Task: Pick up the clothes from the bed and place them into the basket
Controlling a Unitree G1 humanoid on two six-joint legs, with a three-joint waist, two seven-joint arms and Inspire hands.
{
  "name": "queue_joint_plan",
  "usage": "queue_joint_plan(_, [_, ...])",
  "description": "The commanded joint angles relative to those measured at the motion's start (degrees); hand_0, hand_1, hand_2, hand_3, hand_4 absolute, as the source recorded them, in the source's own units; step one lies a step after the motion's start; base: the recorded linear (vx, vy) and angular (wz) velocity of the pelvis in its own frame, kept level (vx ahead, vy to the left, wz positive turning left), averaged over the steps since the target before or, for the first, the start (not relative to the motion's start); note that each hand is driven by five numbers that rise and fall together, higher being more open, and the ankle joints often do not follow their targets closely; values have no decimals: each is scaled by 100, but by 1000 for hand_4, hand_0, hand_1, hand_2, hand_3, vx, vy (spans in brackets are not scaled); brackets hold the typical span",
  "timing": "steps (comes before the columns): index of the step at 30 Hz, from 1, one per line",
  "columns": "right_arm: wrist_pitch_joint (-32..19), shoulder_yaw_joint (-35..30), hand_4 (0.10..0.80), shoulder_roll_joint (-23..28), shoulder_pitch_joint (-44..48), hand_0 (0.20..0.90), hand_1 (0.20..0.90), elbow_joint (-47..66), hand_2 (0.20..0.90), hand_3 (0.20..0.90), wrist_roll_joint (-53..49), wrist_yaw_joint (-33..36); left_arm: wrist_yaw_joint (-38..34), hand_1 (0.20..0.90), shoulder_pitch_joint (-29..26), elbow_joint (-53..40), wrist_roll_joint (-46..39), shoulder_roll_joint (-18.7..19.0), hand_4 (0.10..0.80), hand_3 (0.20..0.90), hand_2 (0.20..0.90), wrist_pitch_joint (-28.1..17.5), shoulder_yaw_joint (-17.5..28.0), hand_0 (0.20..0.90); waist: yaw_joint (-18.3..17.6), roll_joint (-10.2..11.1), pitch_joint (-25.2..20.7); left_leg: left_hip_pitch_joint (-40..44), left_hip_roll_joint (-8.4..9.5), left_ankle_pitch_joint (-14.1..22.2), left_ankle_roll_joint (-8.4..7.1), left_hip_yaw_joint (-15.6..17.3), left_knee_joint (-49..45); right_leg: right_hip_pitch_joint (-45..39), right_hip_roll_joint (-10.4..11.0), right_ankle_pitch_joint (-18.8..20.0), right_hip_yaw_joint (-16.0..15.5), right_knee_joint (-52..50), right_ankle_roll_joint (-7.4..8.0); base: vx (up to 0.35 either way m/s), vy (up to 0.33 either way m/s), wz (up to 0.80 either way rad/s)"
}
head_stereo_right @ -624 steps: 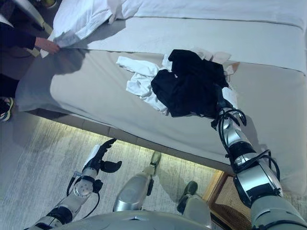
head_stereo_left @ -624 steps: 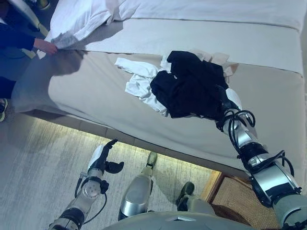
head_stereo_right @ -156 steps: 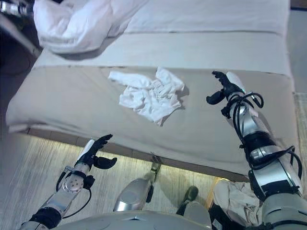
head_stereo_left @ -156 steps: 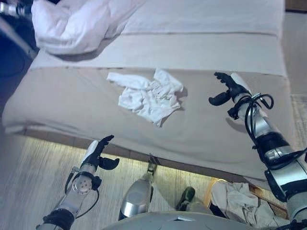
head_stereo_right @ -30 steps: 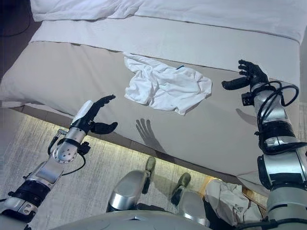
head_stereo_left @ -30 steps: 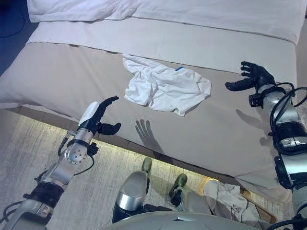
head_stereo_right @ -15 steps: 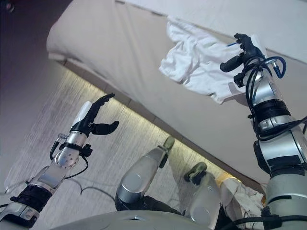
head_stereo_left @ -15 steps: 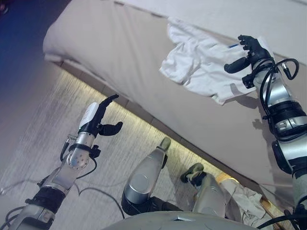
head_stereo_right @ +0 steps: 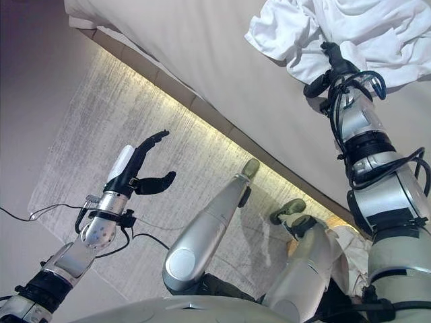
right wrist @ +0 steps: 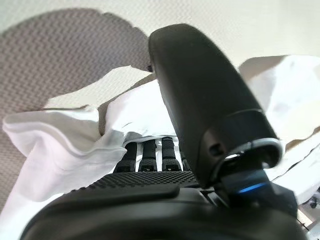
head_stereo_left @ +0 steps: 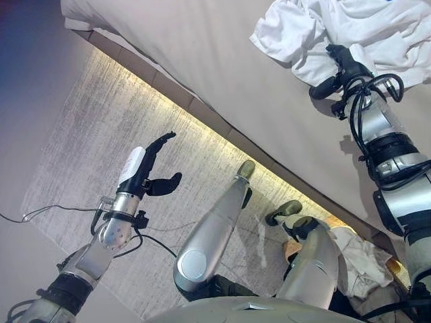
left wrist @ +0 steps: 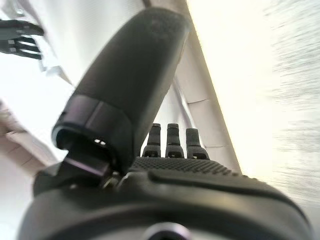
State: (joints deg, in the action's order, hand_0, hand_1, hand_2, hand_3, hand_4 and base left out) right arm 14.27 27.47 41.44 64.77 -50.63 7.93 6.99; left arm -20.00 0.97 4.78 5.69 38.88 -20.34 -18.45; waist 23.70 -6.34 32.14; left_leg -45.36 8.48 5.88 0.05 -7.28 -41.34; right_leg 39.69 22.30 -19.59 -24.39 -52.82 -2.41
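Observation:
A crumpled white garment (head_stereo_left: 350, 27) lies on the beige bed (head_stereo_left: 202, 47) at the upper right. My right hand (head_stereo_left: 341, 66) rests at the garment's near edge, with its thumb out to the side over the bed cover. In the right wrist view the straight fingers (right wrist: 150, 150) reach in under a fold of the white garment (right wrist: 60, 145). My left hand (head_stereo_left: 143, 169) is open and empty, held above the floor at the lower left, well away from the bed.
The basket (head_stereo_left: 393, 267) stands on the floor at the lower right with a light cloth (head_stereo_left: 360, 259) in it. A lit strip runs under the bed's edge (head_stereo_left: 202, 114). A grey rug (head_stereo_left: 101, 134) covers the floor.
The camera has tipped down, so the bed and garment sit higher in the view. My right hand has gone from above the garment down to its near edge. The left hand keeps its pose.

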Motion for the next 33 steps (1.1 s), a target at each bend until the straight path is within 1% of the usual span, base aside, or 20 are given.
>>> queue_joint_plan(1, [242,377,800,654,271,900,900,-262,900,900,119,117,-366,900,69,-696,27,115,800,900,900,-491,258,900,23,-374,-234,-156,-98,523,305,261,-346,131,-503,-113,97,-417,-145,-28,-30,-3])
queue_joint_plan(3, [232,382,800,716,291,900,900,-370,900,900,97,85,-384,900,65,-733,42,143,800,900,900,-488,241,900,2,-374,-234,-239,-94,580,326,269,-475,223,-523,-119,129,-480,-149,-22,-30,-3])
queue_joint_plan(4, [214,385,515,777,339,655,655,-447,655,615,11,80,-400,900,34,-771,30,166,800,900,900,-432,221,900,-26,-372,-234,-307,-112,619,333,282,-562,303,-528,-116,164,-526,-141,-34,-35,-1])
queue_joint_plan(5, [197,384,289,813,348,462,462,-457,462,389,-61,100,-397,900,20,-788,12,176,800,900,900,-399,215,900,-46,-368,-234,-325,-122,636,339,295,-590,331,-532,-113,181,-537,-139,-31,-24,-2])
queue_joint_plan(6, [188,376,119,835,344,316,316,-455,316,219,-108,115,-392,900,14,-801,10,182,800,900,900,-377,213,900,-59,-365,-234,-332,-129,647,343,303,-605,344,-537,-109,192,-540,-137,0,0,0])
queue_joint_plan(7, [163,331,100,879,310,300,300,-439,300,200,-218,137,-379,900,0,-816,10,196,800,900,900,-343,202,900,-96,-349,-234,-333,-143,661,339,314,-618,355,-555,-89,218,-522,-128,-23,-22,4])
queue_joint_plan(11, [22,212,100,979,255,300,300,-469,300,200,-390,124,-438,900,13,-747,37,203,800,900,900,-347,174,900,-162,-316,-234,-218,-182,658,321,322,-540,257,-602,-47,253,-430,-115,-9,-10,2])
queue_joint_plan(13, [-24,134,100,1003,211,300,300,-453,300,200,-495,142,-460,900,6,-704,17,227,800,900,900,-362,176,900,-200,-289,-234,-90,-224,627,298,339,-421,138,-616,-1,257,-314,-93,-9,-5,-3])
queue_joint_plan(18, [-102,7,100,1047,83,300,300,-428,300,200,-543,69,-384,900,21,-688,10,239,800,900,900,-366,205,900,-245,-227,-234,198,-266,592,233,332,-237,-167,-617,61,239,-123,-69,3,-5,-9])
queue_joint_plan(20, [-151,-43,100,1061,38,300,300,-450,300,200,-541,-34,-322,900,-10,-652,6,261,800,900,900,-364,207,900,-266,-168,-234,555,-312,534,198,307,33,-509,-620,119,219,106,-41,16,1,-1])
queue_joint_plan(22, [-164,-64,100,1070,24,300,300,-463,300,200,-565,-78,-298,900,-32,-636,-12,268,800,900,900,-364,208,900,-276,-139,-234,730,-329,509,176,301,157,-682,-613,142,206,221,-26,44,2,-9])
queue_joint_plan(24, [-194,-138,100,1050,-25,300,300,-512,300,200,-625,-141,-228,900,-73,-562,-26,277,800,900,900,-383,231,900,-291,-71,-234,1131,-374,449,141,285,459,-1075,-614,211,186,516,11,61,-13,-14])
queue_joint_plan(31, [-273,-281,100,1088,-122,300,300,-533,300,200,-716,-324,-94,900,-192,-416,-34,299,800,900,900,-332,315,900,-360,80,-234,1973,-454,302,87,269,1076,-1882,-655,410,191,1190,118,46,-16,-11])
queue_joint_plan(33, [-353,-401,100,1088,-228,300,300,-432,300,200,-1071,-391,-9,900,-284,-341,22,280,800,900,900,-189,371,900,-455,183,-234,2498,-547,247,54,315,1418,-2397,-726,521,235,1651,164,60,-11,-17])
